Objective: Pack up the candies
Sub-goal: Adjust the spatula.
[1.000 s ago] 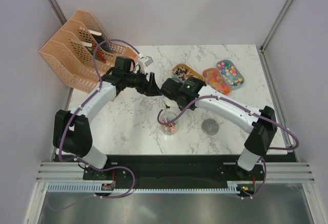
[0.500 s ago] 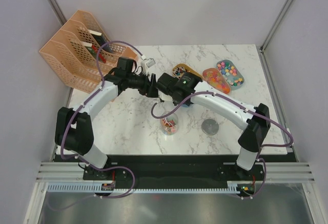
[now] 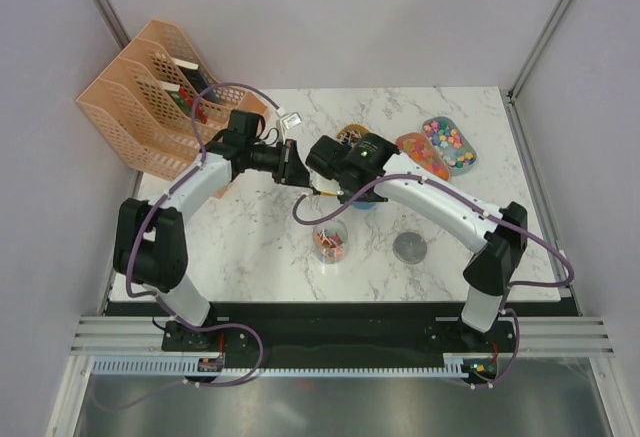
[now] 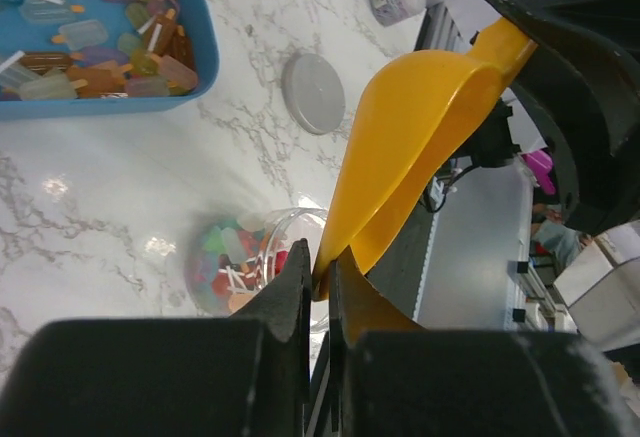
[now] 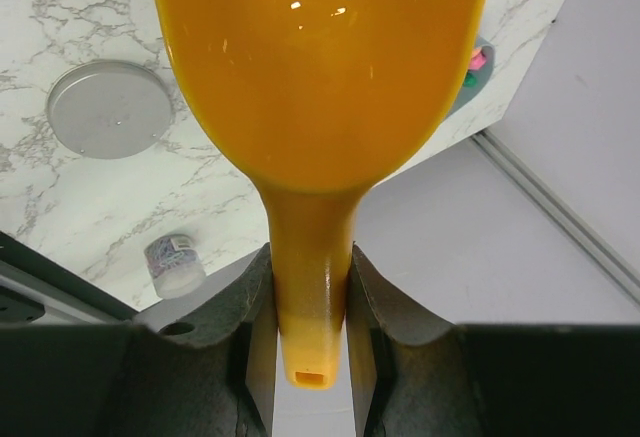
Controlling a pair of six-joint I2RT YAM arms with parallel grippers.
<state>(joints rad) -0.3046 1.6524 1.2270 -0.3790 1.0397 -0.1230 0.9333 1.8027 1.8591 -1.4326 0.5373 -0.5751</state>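
A yellow-orange scoop (image 4: 420,147) hangs in the air between both arms above the table. My right gripper (image 5: 310,257) is shut on its handle (image 5: 312,287). My left gripper (image 4: 322,257) is shut on the thin front lip of the scoop's bowl. Below it stands a clear jar (image 4: 235,257) holding multicoloured candies (image 3: 330,244). More candies lie in a blue tray (image 4: 100,107) and in oval trays (image 3: 450,142) at the back right. In the top view the two grippers meet near the table's middle, with the left gripper (image 3: 301,173) beside the right gripper (image 3: 335,181).
A round grey lid (image 3: 409,248) lies right of the jar. Peach file racks (image 3: 150,87) stand at the back left. A small white-capped pot (image 5: 175,265) sits near the table's edge. Purple cables loop off both arms over the table.
The right arm held the scoop nearly still above the table. The left gripper, open before, moved in and closed on the scoop's front lip.
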